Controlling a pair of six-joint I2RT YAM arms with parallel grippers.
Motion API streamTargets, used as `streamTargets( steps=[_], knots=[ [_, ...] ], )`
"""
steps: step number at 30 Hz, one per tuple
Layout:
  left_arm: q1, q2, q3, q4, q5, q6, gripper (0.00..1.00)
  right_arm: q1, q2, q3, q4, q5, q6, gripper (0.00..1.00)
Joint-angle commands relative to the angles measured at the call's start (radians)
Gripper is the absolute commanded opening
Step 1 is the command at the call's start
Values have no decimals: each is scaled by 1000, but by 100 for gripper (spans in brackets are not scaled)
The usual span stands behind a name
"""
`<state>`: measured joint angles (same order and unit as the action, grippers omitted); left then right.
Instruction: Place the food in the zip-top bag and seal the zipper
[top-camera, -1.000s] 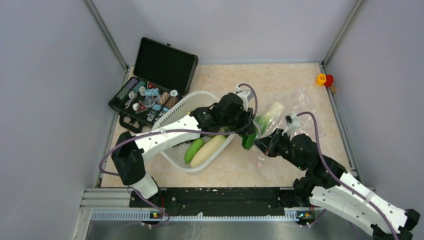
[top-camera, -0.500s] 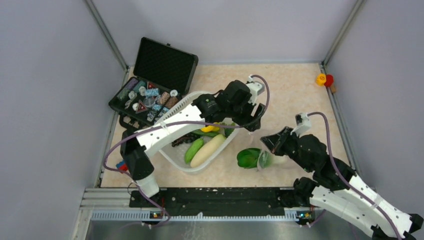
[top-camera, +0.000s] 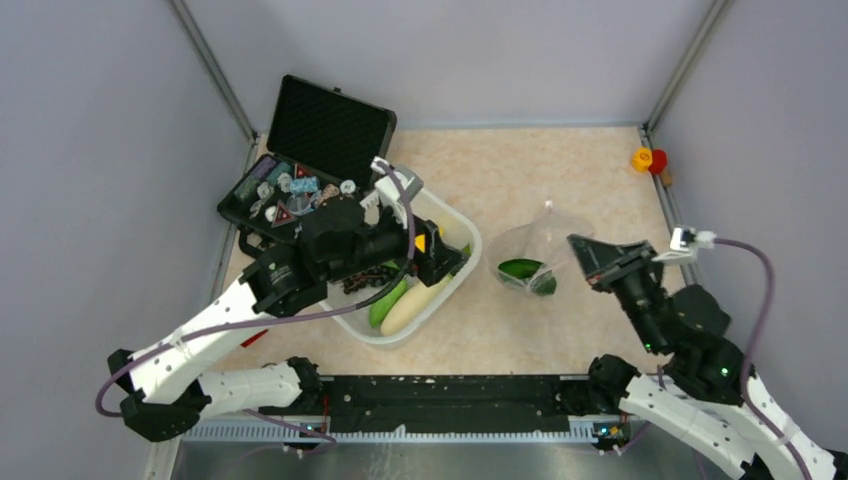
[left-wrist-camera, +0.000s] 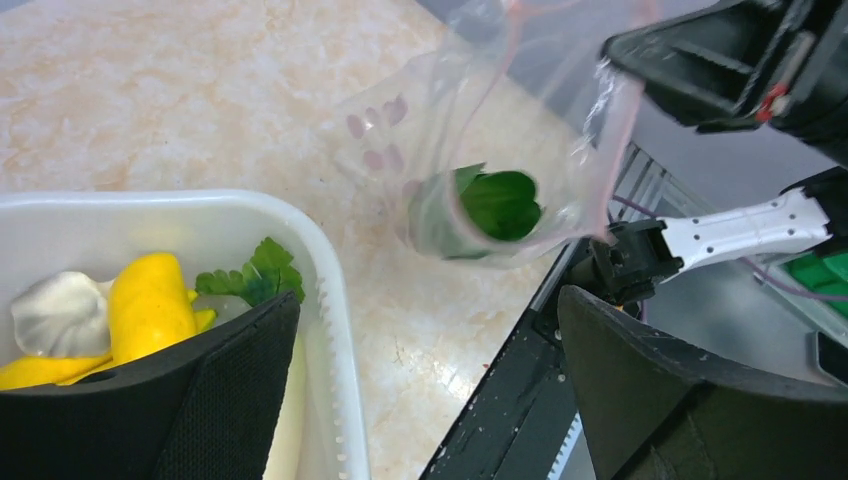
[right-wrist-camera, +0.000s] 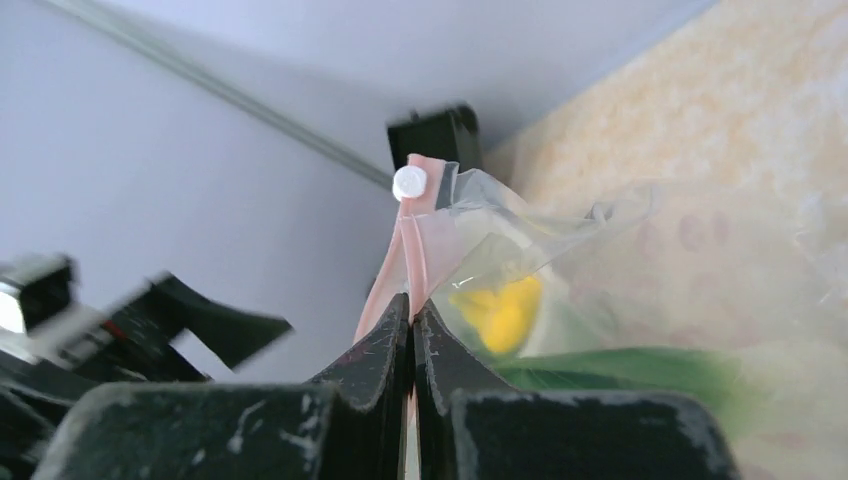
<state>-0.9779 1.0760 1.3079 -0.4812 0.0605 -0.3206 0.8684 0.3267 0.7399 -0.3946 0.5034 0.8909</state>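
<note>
The clear zip-top bag (top-camera: 528, 262) hangs upright right of the tub, with green bok choy (top-camera: 522, 270) inside it. My right gripper (top-camera: 581, 250) is shut on the pinkish zipper (right-wrist-camera: 405, 262) at the bag's mouth, just below the white slider (right-wrist-camera: 408, 182). My left gripper (top-camera: 442, 256) is open and empty over the tub's right end, apart from the bag (left-wrist-camera: 480, 150). In the white tub (top-camera: 462, 232) lie a green cucumber (top-camera: 386, 301), a white radish (top-camera: 414, 306), dark grapes (top-camera: 366, 279) and a yellow pepper (left-wrist-camera: 150, 305).
An open black case (top-camera: 300, 190) of small trinkets stands at the back left, touching the tub. A small red-and-yellow object (top-camera: 648, 158) sits in the far right corner. Grey walls close in the table on three sides.
The left gripper opened, let go of the bok choy at the bag and drew back left over the tub. The right gripper moved right and lifted the bag upright, bok choy inside.
</note>
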Motion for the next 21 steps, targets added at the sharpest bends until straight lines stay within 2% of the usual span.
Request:
streamTargets(
  steps=[1,7,12,14,15,17,18,21],
  knots=[
    [2,-43,-104,136,-33,-59,98,8,-61,124,18,207,-10,0],
    [2,27,-112,161,50,-89,97,9,117,283,-151,116,-172,0],
    [2,44,-133,186,51,-81,99,7,295,280,-115,50,-356,0],
    [2,39,-138,149,0,-72,99,7,418,324,-195,-25,-375,0],
    [3,35,-141,127,-35,-68,99,8,477,353,-253,1,-362,0],
    [3,13,-156,98,-146,-77,99,8,537,374,-377,163,-191,0],
    [4,-5,-170,96,-181,-73,99,8,512,338,-330,159,-189,0],
    [7,-37,-190,82,-239,-64,99,8,327,163,117,-164,-387,0]
  ],
)
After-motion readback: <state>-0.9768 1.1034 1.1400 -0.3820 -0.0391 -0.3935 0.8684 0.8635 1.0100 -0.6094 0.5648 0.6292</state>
